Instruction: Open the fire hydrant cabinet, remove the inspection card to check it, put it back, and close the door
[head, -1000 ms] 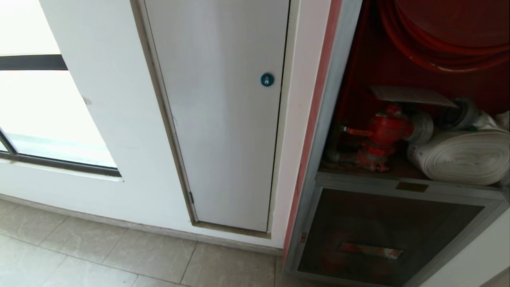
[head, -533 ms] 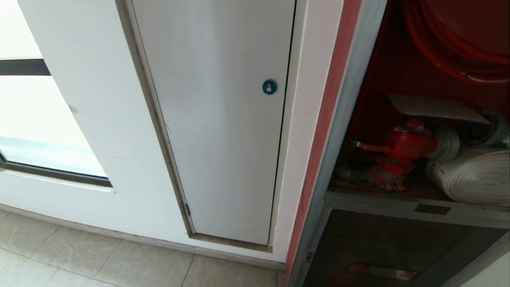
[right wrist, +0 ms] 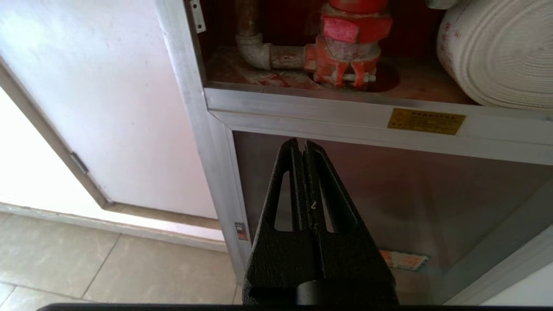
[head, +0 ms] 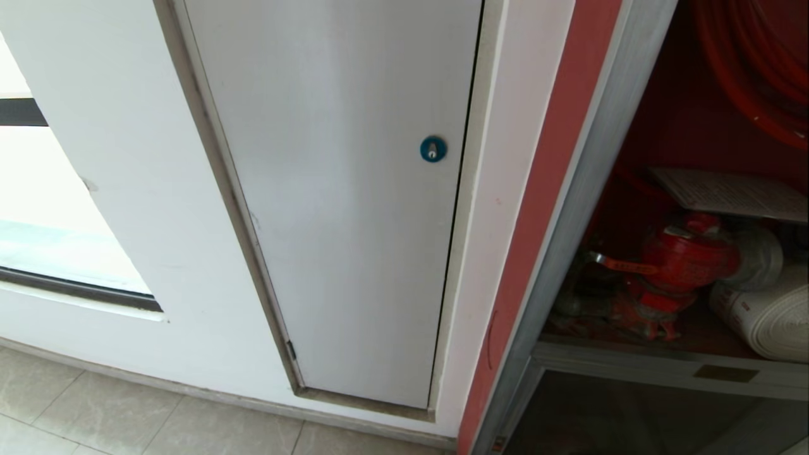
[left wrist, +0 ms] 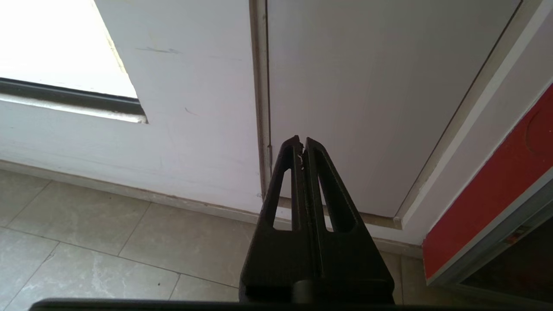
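Standing open, the fire hydrant cabinet [head: 638,189] shows the inspection card [head: 733,193] resting above the red valve [head: 686,259]; left gripper [left wrist: 302,144] and right gripper [right wrist: 302,146] closed, empty. Door unseen; closing seemingly remains.

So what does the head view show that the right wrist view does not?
Only the head view shows the inspection card lying above the red valve, the red coiled hose and the blue lock on the white panel. Only the right wrist view shows the shut right tool, the pipe elbow and the red label on the lower glass. Both show the valve, the white rolled hose, the brass plate and the floor tiles.
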